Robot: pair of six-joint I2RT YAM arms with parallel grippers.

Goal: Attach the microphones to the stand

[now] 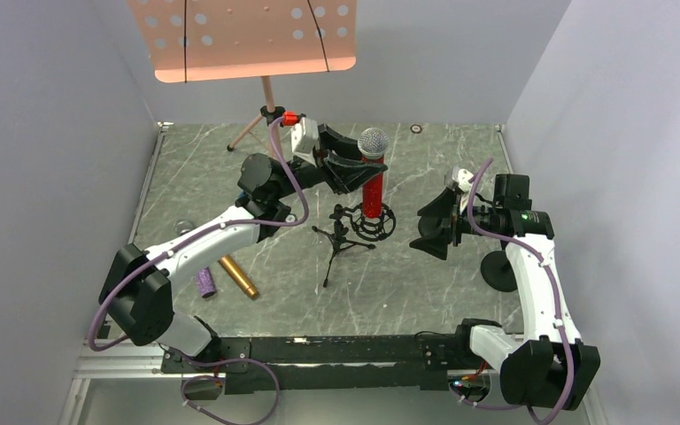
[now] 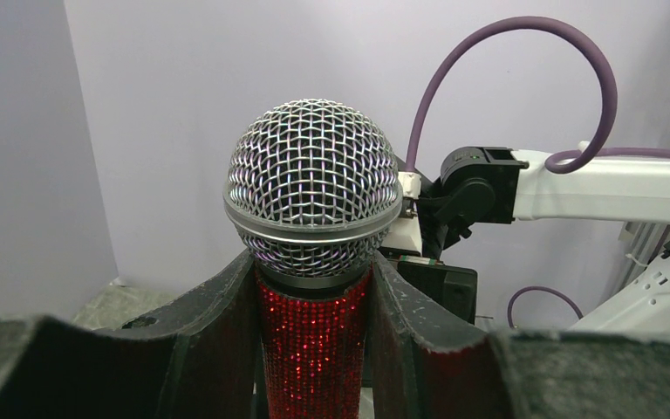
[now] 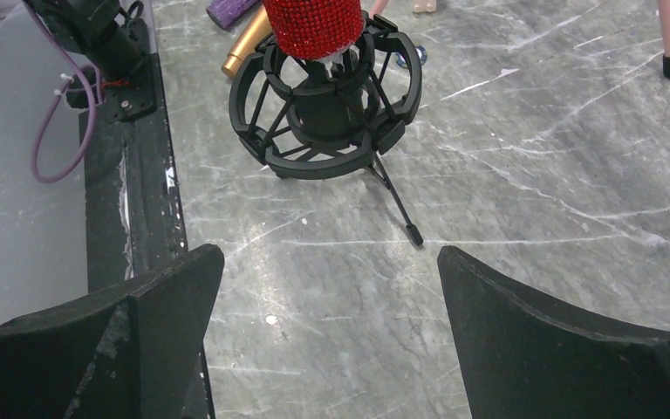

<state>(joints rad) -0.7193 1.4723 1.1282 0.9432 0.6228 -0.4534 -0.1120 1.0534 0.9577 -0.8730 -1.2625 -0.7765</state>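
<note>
Left gripper (image 1: pixel 361 166) is clamping the red microphone (image 1: pixel 373 195) just under its grey mesh head (image 1: pixel 373 142) in the overhead view. It is holding it upright, with the lower end just above the ring cradle of the black tripod stand (image 1: pixel 367 226). Right of the stand, the right gripper (image 1: pixel 432 226) is hanging with fingers spread and nothing between them. The gold microphone (image 1: pixel 237 276) and purple microphone (image 1: pixel 205 283) are lying side by side well to the left of the stand, nearer the arm bases.

From the left wrist, both fingers (image 2: pixel 218 332) are pressing against the glittered barrel directly below the head.

From the right wrist, the wide-open fingers (image 3: pixel 140 340) are framing the stand, where the red barrel is just above the cradle, not yet seated.

By its look, the microphone is rigid and probably top-heavy, with a sequined skin that is offering good grip. The barrel, not the dentable mesh, is looking like the place to hold.
</note>
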